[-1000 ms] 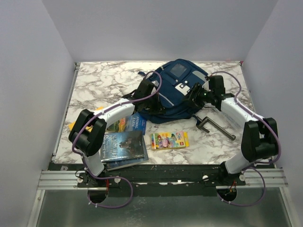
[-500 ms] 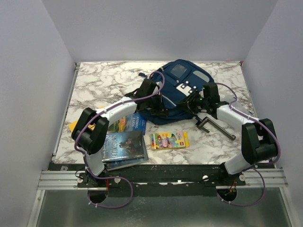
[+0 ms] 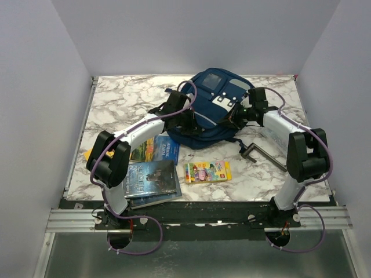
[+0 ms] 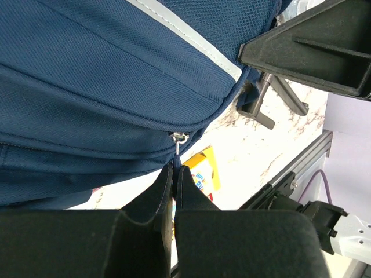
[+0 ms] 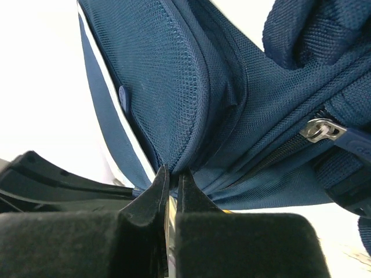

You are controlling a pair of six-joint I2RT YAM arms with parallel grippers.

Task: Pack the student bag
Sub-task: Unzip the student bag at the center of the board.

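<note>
Obs.: the student bag (image 3: 211, 110) lies at the far centre of the marble table (image 3: 127, 104), with an arm on either side of it. Nothing looks packed yet. The books (image 3: 152, 176) lie near left, the crayon box (image 3: 207, 171) near centre and a black clamp (image 3: 264, 153) near right, all outside the bag.

Left gripper (image 4: 174, 168): jaws pinched fully together on the zip pull (image 4: 177, 149), which hangs just under its silver ring at the bag's lower seam.

Right gripper (image 5: 171, 171): jaws likewise closed to a sliver, nipping the edge of the bag's fabric where a padded panel meets a seam. Whether a tab sits in there I cannot tell. A second zip slider (image 5: 320, 130) shows to the right, not held.

Handling, judged:
- The woven nylon is soft and slack and folds around the fingers.
- The bag looks light and probably empty, so it would drag across the table rather than resist a pull.
- A zip needs counter-tension, so one claw should anchor the fabric while the other draws the pull along the track.
- The best holds are the pull tab, the seam edges and the straps. The broad panels bunch and slip.
</note>
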